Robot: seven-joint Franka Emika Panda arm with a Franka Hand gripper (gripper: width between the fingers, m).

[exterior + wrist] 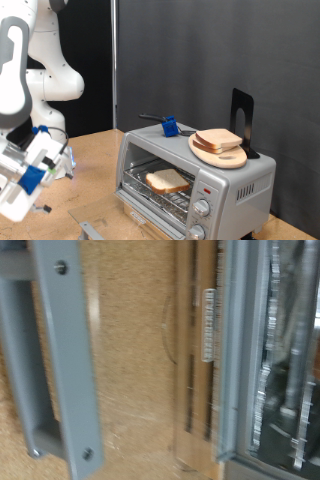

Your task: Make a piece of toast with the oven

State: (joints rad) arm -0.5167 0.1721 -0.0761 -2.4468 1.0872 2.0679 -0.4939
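Wood tabletop (95, 160): toast (167, 180) inside open oven (240, 185); jaws (40, 165) apart, away.

Exterior: front-side, mid-distance. Wrist: blurred, close, probably facing oven (195, 175) door.

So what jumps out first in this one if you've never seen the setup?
The silver oven at the exterior view's lower middle, its glass door dropped open, with a piece of toast lying on the wire rack inside. On its roof sits a round wooden plate bearing two more bread slices. The gripper hangs at the exterior view's left edge, apart from the oven and holding nothing.
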